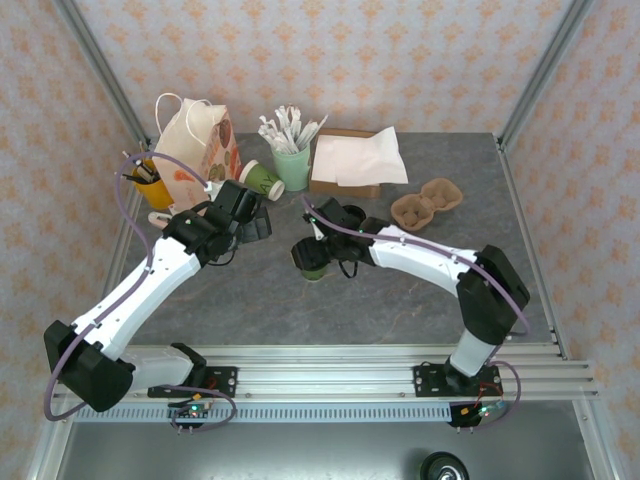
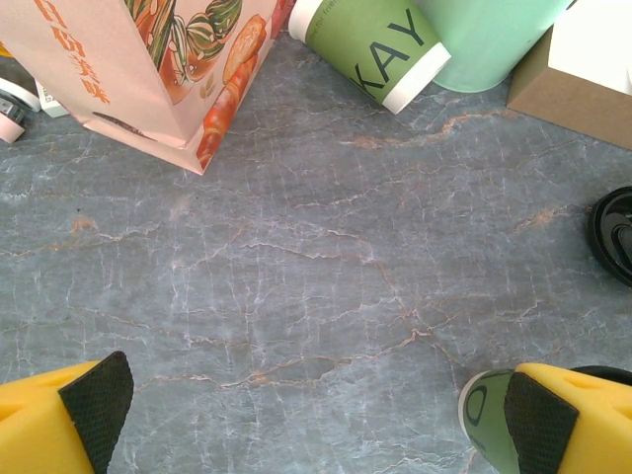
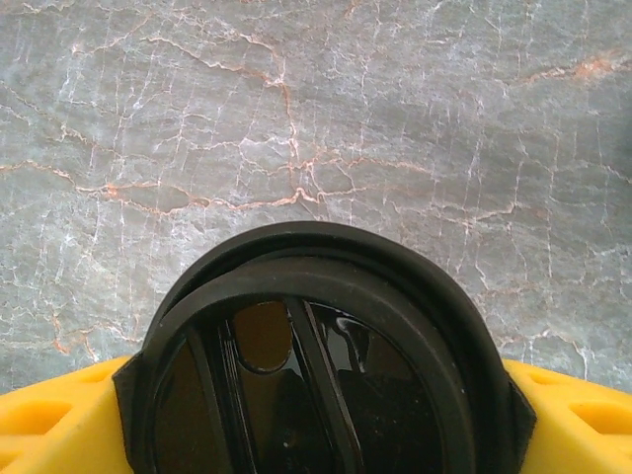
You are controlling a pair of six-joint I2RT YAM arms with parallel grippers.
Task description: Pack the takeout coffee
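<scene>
Item: black lid [image 3: 316, 286], six o'clock, pinched at nine and three by my right claw [image 3: 324, 405]; step, grasping; next needs a level lift (rim may slip).

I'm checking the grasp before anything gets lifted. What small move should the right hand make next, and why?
Probably close the right hand firmly on the black lid. The lid sits between its yellow fingers and reaches both, but I cannot tell whether they grip it yet. The left hand hangs open over the table.
</scene>
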